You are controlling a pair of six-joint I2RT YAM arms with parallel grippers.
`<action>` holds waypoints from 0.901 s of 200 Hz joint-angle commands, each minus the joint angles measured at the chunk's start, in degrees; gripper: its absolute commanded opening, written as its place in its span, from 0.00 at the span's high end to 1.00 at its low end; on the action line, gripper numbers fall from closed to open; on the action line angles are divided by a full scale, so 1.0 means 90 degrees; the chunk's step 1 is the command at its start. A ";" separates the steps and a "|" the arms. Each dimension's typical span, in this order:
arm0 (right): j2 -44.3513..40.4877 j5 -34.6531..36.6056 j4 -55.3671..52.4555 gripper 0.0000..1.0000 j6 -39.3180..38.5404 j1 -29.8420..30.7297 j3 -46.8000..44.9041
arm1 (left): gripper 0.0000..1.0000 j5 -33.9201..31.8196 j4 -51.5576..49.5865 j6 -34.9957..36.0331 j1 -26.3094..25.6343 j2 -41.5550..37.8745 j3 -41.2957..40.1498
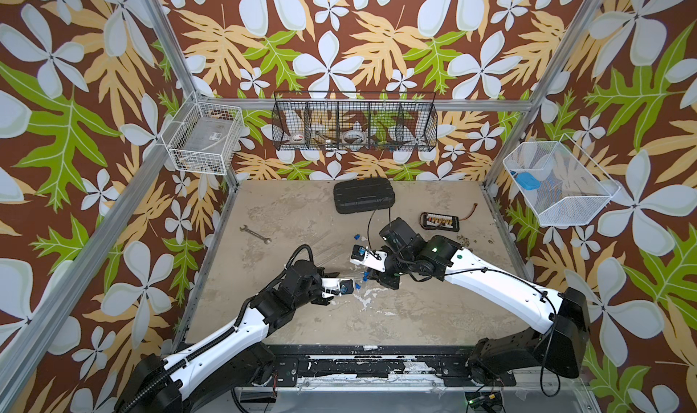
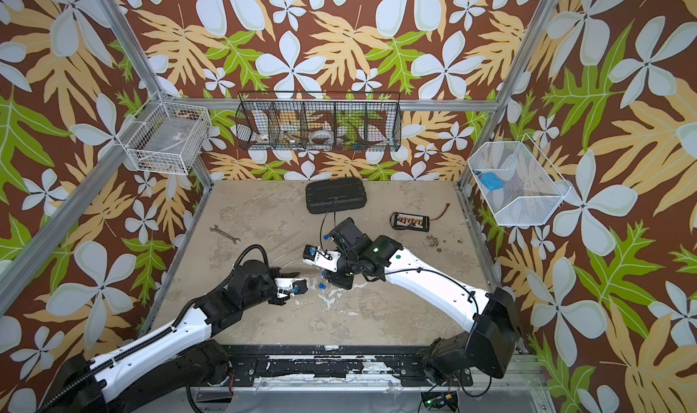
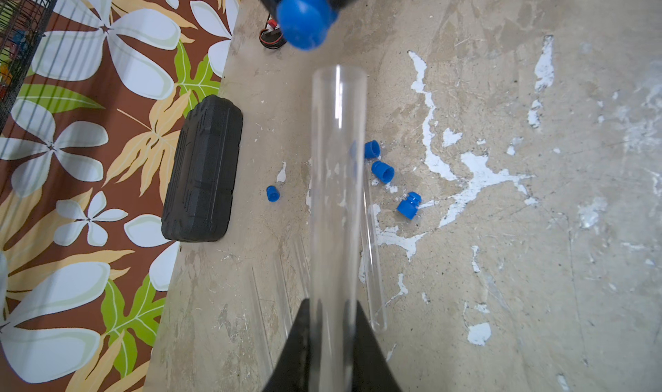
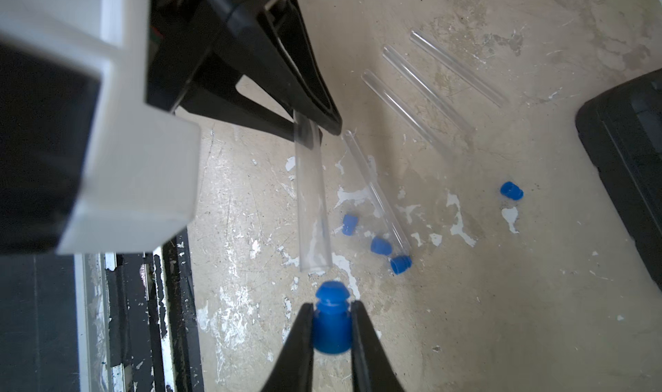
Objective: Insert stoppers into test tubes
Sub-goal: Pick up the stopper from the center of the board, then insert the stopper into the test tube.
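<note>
Your left pincer (image 3: 333,306) is clamped on one test tube (image 3: 336,193) above the desk (image 3: 537,265); your right pincer (image 4: 331,306) is clamped on one stopper (image 4: 331,331) just before its open mouth, not yet inside. Four loose stoppers (image 4: 380,245) and four open tubes (image 4: 428,87) lie on the desk

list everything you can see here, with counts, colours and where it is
stoppers: five, blue, four loose mid-table, one gripped
test tubes: five, clear, four lying on the table, one gripped
case: one, black, back of the table
wrench: one, grey, left side of the table
circuit board: one, black with wires, right of the case
black basket: one, back wall
white baskets: two, side walls
blue object: one, in the right white basket
table: one, beige, scuffed
left gripper: black, shut on a test tube
right gripper: black, shut on a stopper
</note>
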 commanded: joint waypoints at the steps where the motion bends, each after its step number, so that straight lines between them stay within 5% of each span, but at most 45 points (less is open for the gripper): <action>1: 0.0042 -0.0085 -0.0108 0.81 0.0021 0.0006 0.0049 | 1.00 0.0013 0.0015 0.0102 -0.0014 -0.0002 0.0027; 180: 0.0323 -0.0127 0.0000 0.80 0.0010 0.0159 0.0183 | 1.00 0.0120 0.0130 -0.0272 -0.0025 -0.0022 0.0066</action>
